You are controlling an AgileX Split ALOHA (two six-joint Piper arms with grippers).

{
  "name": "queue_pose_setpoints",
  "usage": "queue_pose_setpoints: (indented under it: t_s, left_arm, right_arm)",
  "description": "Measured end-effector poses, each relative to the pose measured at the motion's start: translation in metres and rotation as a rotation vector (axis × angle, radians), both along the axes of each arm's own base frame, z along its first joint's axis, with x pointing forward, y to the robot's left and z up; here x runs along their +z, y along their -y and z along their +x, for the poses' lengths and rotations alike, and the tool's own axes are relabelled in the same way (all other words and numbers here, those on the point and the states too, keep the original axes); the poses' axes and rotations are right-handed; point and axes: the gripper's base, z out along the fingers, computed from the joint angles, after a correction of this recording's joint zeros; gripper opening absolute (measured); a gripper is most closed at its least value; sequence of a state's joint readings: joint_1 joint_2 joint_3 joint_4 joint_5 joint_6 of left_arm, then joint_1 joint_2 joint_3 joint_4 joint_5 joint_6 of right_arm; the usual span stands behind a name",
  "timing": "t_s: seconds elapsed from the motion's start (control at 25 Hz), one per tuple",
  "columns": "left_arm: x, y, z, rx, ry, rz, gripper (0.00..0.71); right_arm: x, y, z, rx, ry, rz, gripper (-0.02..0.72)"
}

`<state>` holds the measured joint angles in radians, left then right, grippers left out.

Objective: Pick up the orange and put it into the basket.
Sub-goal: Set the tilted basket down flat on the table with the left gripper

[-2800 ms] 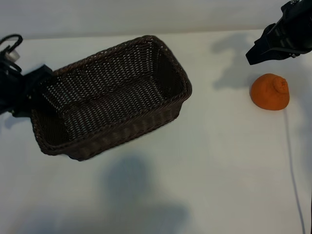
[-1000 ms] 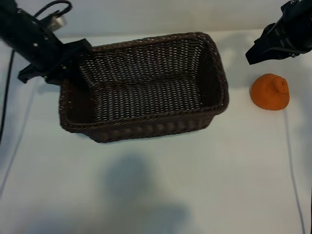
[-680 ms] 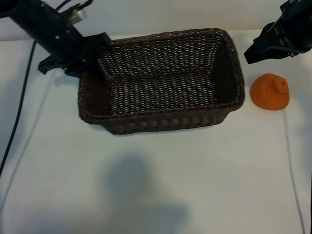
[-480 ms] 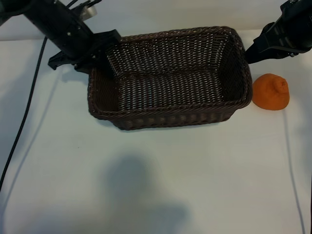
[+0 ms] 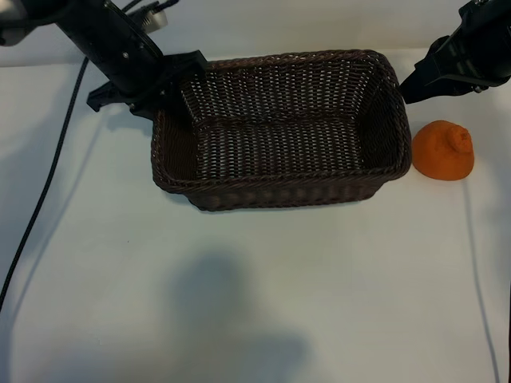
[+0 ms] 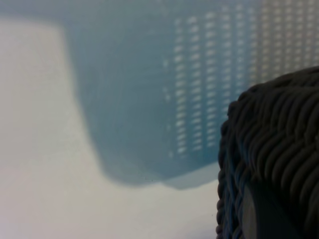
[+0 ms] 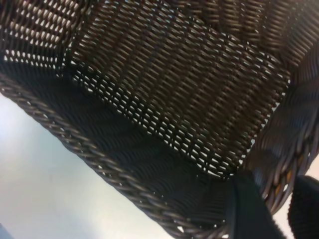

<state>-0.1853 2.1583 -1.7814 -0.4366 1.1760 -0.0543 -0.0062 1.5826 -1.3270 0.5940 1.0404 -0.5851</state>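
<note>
Left fingers (image 5: 177,80) grip the basket (image 5: 279,191), right fingers (image 5: 411,84) part-open above orange (image 5: 442,151).

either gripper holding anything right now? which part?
The left gripper is clamped on the basket at its far-left corner rim. The right gripper holds nothing; it hovers beside the basket's right end, above the orange, which lies on the table.

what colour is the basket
Dark brown woven wicker basket with a braided rim; it shows best in the exterior view.
</note>
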Motion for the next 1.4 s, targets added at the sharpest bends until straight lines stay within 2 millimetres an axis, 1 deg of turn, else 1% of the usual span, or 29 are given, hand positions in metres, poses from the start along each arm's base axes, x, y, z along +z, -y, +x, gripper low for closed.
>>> queue_pose_setpoints:
  t_s: [0.2,0.32,0.92,1.0,1.16,1.4]
  left_arm:
    - [-0.017,0.011,-0.001,-0.039,-0.029,0.035,0.16]
    - [-0.02,0.015,-0.002,-0.061,-0.031,0.055,0.16]
    - [-0.021,0.016,0.003,-0.041,0.021,0.053,0.159]
    - [-0.025,0.016,0.004,-0.039,0.019,0.054,0.159]
    - [-0.039,0.017,0.006,-0.038,-0.011,0.059,0.159]
    - [-0.046,0.018,0.007,-0.034,-0.024,0.053,0.159]
  right_arm:
    - [0.0,0.0,0.0,-0.001,0.0,0.006,0.243]
    - [0.0,-0.001,0.0,-0.002,0.0,0.009,0.243]
    - [0.001,-0.001,0.0,-0.003,0.0,0.018,0.243]
    - [0.001,-0.001,0.0,-0.004,0.001,0.018,0.243]
    - [0.001,-0.001,0.0,-0.004,0.001,0.019,0.243]
    - [0.001,-0.001,0.0,-0.004,0.002,0.02,0.243]
